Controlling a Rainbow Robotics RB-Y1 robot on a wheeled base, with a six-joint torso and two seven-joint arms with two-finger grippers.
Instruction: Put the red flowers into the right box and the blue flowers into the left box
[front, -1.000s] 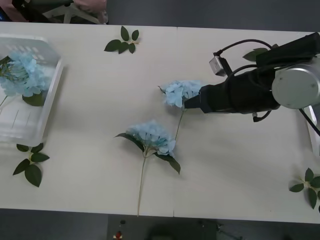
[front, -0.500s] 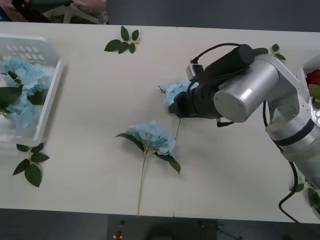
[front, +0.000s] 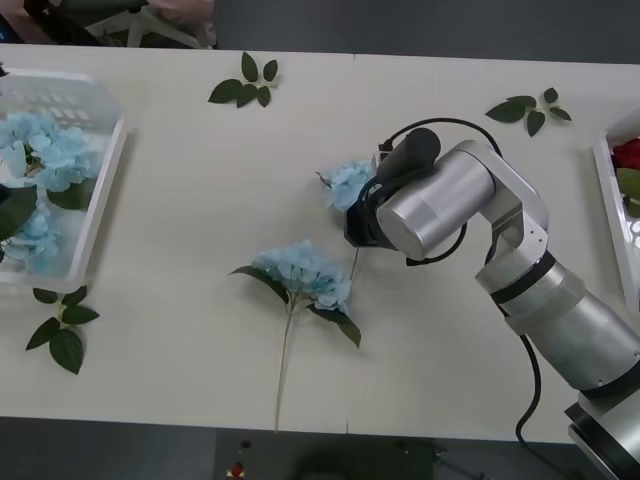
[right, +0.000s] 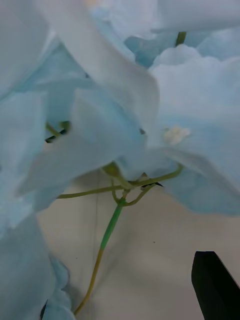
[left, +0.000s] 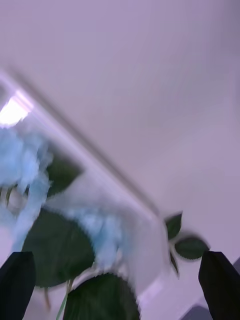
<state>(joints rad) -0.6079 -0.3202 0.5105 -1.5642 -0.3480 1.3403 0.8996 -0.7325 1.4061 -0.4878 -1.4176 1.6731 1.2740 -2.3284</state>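
Note:
Two blue flowers lie loose on the table: one (front: 347, 183) at the centre and one (front: 305, 275) nearer the front with a long stem. My right gripper (front: 350, 215) is down at the central one, open, its head and stem (right: 112, 225) close before the one black finger (right: 215, 285) that shows; petals hide the other finger. More blue flowers (front: 45, 155) lie in the left box (front: 105, 165). My left gripper (left: 115, 257) hangs open above that box. A red flower (front: 628, 152) shows in the right box (front: 608, 185) at the right edge.
Loose green leaf sprigs lie at the back centre (front: 245, 82), the back right (front: 528, 108) and the front left (front: 62, 325) beside the left box. My right arm's silver elbow (front: 435, 205) hangs over the right part of the table.
My right arm has swung round and lowered its gripper onto the central blue flower. In the left box the blue flowers have shifted, with a second head now lying lower down.

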